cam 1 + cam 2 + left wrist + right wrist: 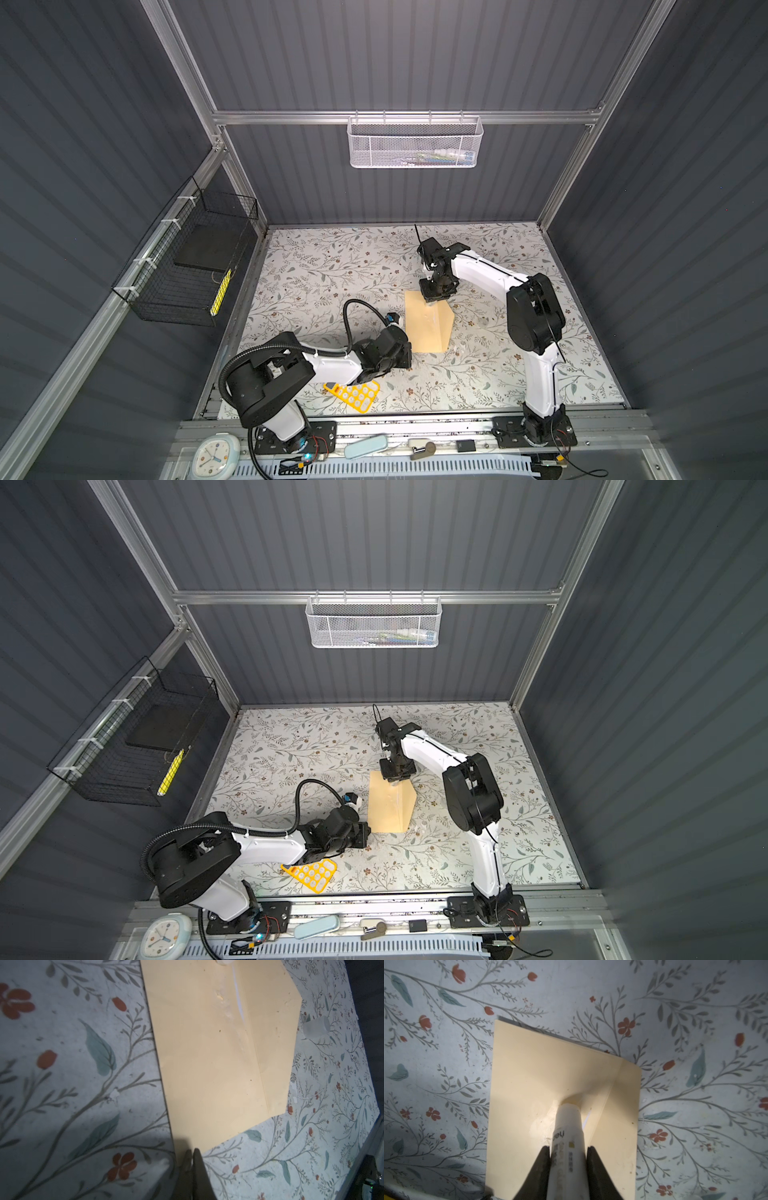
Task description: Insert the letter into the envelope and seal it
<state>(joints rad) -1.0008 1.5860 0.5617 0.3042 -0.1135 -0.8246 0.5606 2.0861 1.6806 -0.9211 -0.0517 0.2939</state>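
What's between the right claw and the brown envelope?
A white glue stick, clamped in the right gripper, its tip on the envelope; the right wrist view shows it.

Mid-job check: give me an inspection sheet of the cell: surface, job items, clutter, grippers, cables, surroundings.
Surface: floral mat, small white flecks beside the envelope.
Job's things: envelope flat, flap open; letter shows only as a white sliver at its mouth.
Clutter: yellow calculator partly hidden by left arm; translucent cap beside the flap.
Grippers: left gripper jaws shut at an envelope corner; right gripper shut on glue stick, tip on envelope.
Cables: black hose loops up from left arm.
Surroundings: white mesh basket on back rail; black wire basket on left wall; clock on front ledge.
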